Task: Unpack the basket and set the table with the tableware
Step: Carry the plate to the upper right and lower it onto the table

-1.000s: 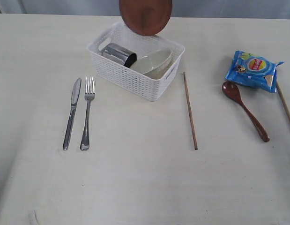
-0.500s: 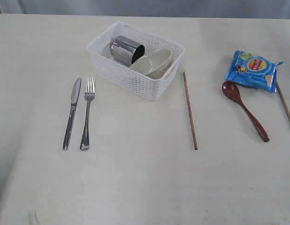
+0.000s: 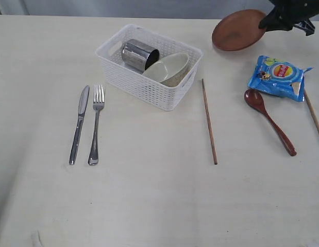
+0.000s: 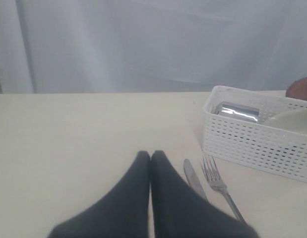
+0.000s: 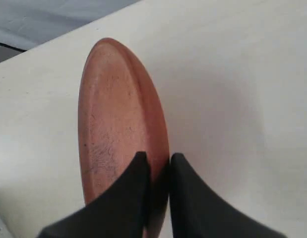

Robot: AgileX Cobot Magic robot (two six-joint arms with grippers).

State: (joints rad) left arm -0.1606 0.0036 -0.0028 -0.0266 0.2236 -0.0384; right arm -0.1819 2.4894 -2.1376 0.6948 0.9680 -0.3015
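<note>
Our right gripper (image 3: 263, 22) clamps the brown plate (image 3: 235, 32) by its rim, tilted over the far right of the table (image 3: 159, 206), beyond the chip bag (image 3: 279, 76). We should level it, lower it just behind the chip bag, then release. Our left gripper (image 4: 151, 156) is closed, empty.

blue chip bag (image 3: 279, 76), round red-and-yellow logo, lettering too small to read

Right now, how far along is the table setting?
Done: knife and fork lie side by side left of the basket; a chopstick, the spoon and a second chopstick lie to its right. In hand: the right gripper pinches the brown plate by its rim. Remaining: the steel cup and bowl sit in the basket.
</note>
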